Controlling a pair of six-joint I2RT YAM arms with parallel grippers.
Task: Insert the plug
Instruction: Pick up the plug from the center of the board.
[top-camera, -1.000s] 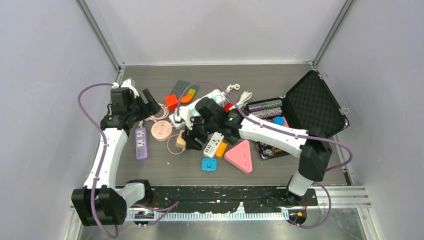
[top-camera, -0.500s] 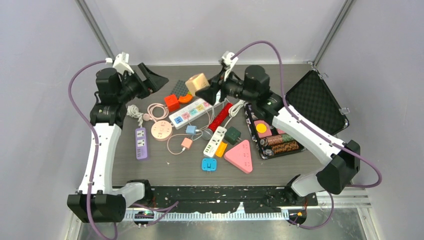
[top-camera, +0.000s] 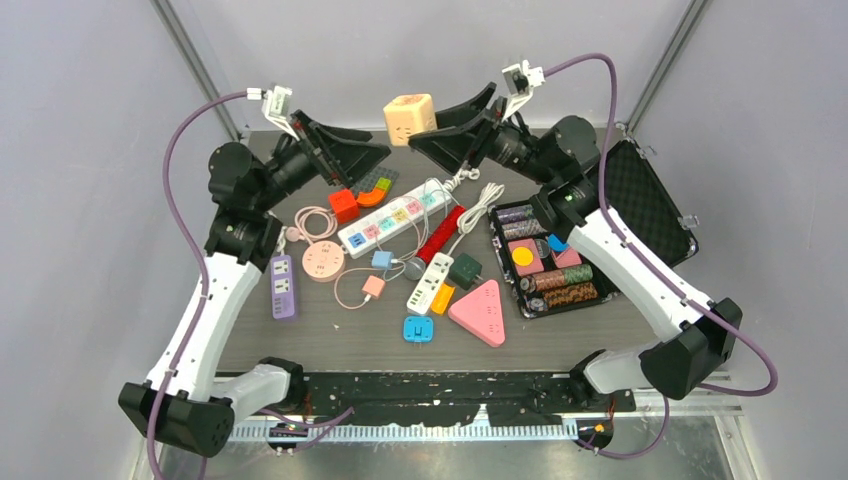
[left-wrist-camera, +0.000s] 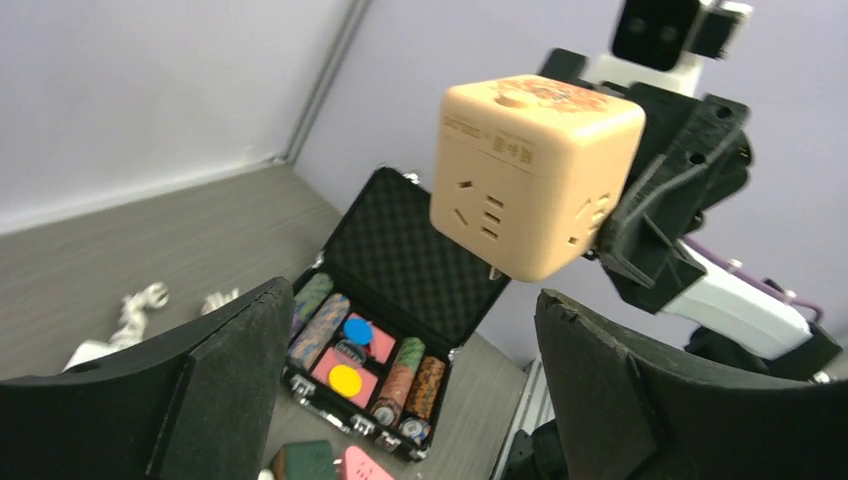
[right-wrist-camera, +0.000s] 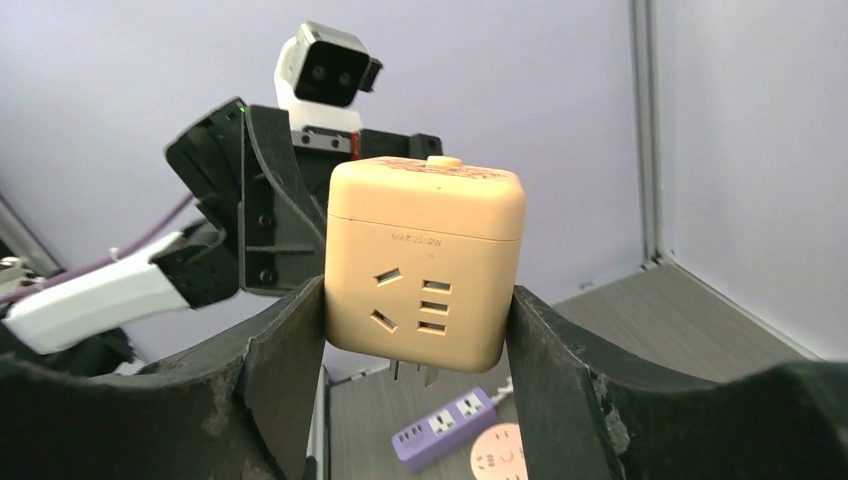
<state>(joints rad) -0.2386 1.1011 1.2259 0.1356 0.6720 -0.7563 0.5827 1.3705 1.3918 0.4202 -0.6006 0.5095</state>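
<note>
Grey booth, cluttered desk (top-camera: 320, 335). Pinching beige cube plug (top-camera: 409, 118) in right hand (right-wrist-camera: 415, 320), left hand (left-wrist-camera: 410, 310) spread wide. Probably light, rigid, slick; grab flat sides.

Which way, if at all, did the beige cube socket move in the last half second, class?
Yes. The cube socket moved up-picture and slightly right, from over the table to past its back edge.

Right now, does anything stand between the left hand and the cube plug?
Nothing visible does. The cube plug sits clamped in the right hand, with only air between it and the open left hand.
</note>
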